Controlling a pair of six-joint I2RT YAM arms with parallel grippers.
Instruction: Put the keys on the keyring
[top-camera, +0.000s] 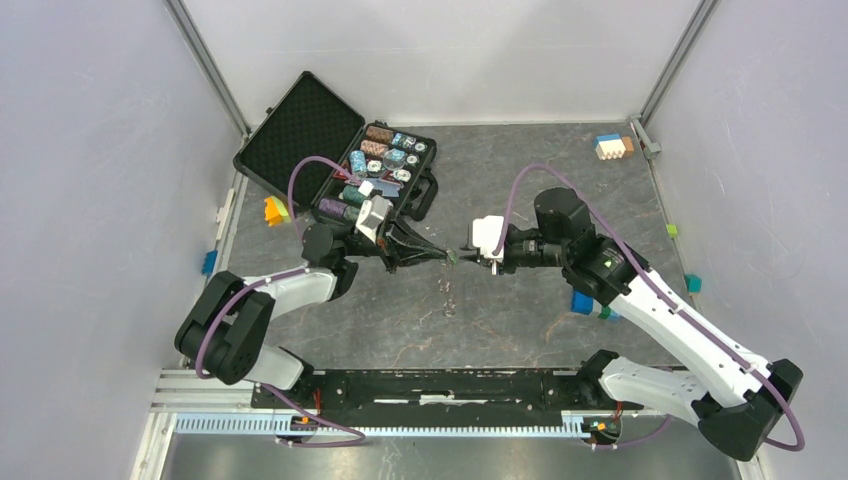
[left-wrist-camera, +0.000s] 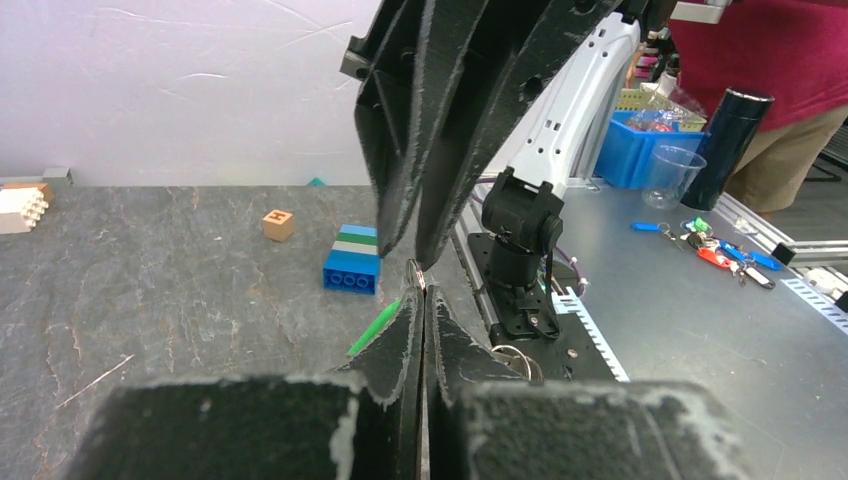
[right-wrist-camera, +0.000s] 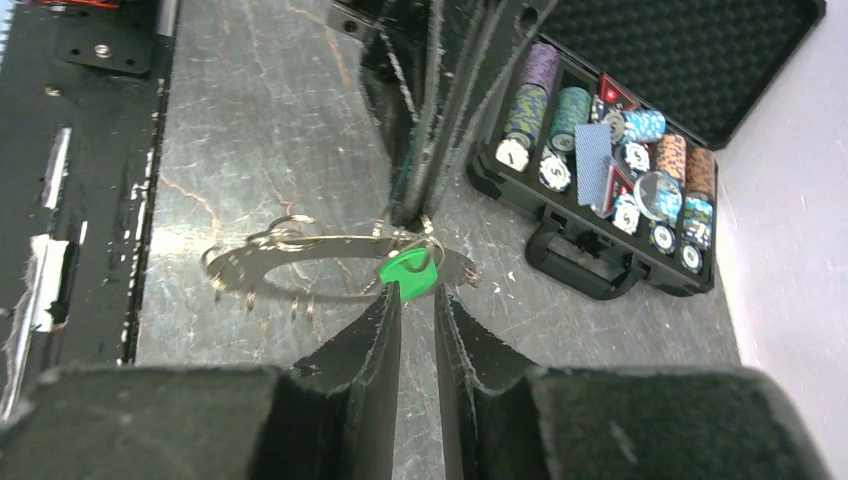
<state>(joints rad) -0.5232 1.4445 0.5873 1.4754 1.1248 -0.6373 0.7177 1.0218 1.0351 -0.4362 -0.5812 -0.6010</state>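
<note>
Close by the black case, on its side toward the arm bases, the left gripper and the right gripper meet tip to tip above the table. The left gripper is shut tight and pinches the thin wire of the keyring. Small wire loops stick out all round the ring like teeth. The right gripper, farther from the case than the left one, has its fingers a little apart. The green key sits right at those fingertips, against the ring. The fingers are not squeezing it
</note>
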